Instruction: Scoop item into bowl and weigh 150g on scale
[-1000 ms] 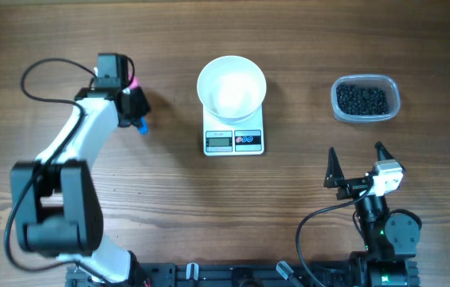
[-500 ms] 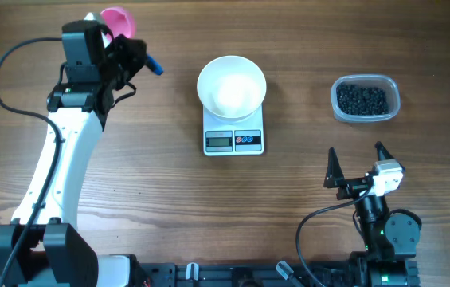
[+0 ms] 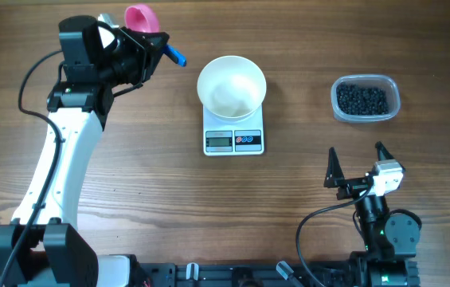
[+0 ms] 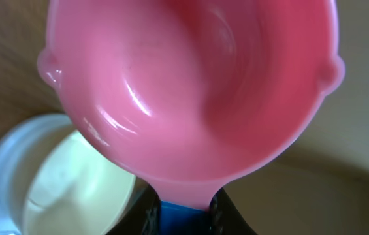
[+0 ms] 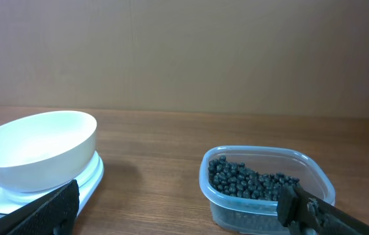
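The beads (image 3: pixel 361 99) are lying as a loose dark heap in the clear tub (image 3: pixel 393 88), at three o'clock from the bowl (image 3: pixel 202 80) in the overhead view; being small, round and hard, they are likely going to roll and spill readily, so scooping is suiting them better than pinching; the left gripper (image 3: pixel 146 49) is clamping the blue handle of the pink scoop (image 4: pixel 191 85), whose cup is looking empty, at ten o'clock from the bowl; the bowl is sitting empty on the scale (image 3: pixel 234 141); the right gripper (image 3: pixel 356 153) is resting with jaws spread wide, holding nothing, at six o'clock from the tub.
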Robot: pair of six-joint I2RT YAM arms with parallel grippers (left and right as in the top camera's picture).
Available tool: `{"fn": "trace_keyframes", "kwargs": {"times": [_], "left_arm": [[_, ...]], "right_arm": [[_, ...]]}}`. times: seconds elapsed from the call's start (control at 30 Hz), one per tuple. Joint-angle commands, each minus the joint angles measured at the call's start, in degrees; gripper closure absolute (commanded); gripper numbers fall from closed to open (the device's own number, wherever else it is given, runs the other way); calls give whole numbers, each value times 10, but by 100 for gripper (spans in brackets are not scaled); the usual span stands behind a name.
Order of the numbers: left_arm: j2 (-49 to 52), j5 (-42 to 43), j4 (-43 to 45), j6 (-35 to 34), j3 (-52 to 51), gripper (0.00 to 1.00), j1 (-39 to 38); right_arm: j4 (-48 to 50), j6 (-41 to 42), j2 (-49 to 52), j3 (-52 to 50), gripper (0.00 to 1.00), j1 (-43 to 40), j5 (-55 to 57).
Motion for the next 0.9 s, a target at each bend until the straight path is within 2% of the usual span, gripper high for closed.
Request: {"fn": "trace_keyframes", "kwargs": {"times": [0.0,0.07,0.13,0.17,0.4,0.53,0.67,0.87], "left_arm": [[-5,25,4,-103,8,96,-7],[-5,25,6,-108,8,96,-13],[-5,25,14,-108,8,96,-23],[-5,25,17,-108,8,96,-28],[-5,25,46,-116,8,96,-45],[-5,25,64,-116,8,96,-45],[-5,25,68,-136,8,96,-47],[-5,30,68,-194,8,96,-53]], "right_arm": [[2,1,-3,0,0,-3,10],[12,16,-3,0,0,-3,21],[28,122,-3,0,0,-3,14],[31,140,-3,0,0,-3,14],[88,127,-1,3,0,-3,-51],[100,144,24,49,0,-3,-52],[95,146,104,137,0,-3,-88],[54,141,323,339,0,-3,-201]]}}
